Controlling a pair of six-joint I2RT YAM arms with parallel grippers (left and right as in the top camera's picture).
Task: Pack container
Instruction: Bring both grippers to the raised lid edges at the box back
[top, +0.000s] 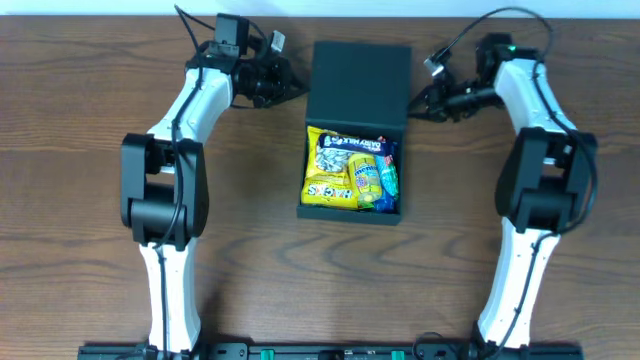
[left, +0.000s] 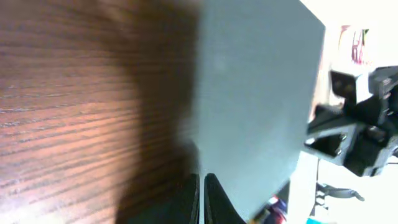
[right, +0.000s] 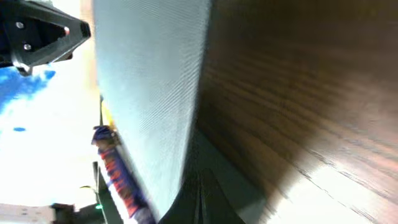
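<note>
We see the left gripper (top: 298, 88) with its fingers pressed together and nothing between them, tip right at the left edge of the container's raised lid. The container (top: 360, 78) sits mid-table (top: 80, 110) between both arms, lid open, with yellow snack packets (top: 345, 170) in the near half. The right gripper (top: 414, 108) mirrors this at the lid's right edge, fingers together too; we can't tell whether either is touching or just beside it.
</note>
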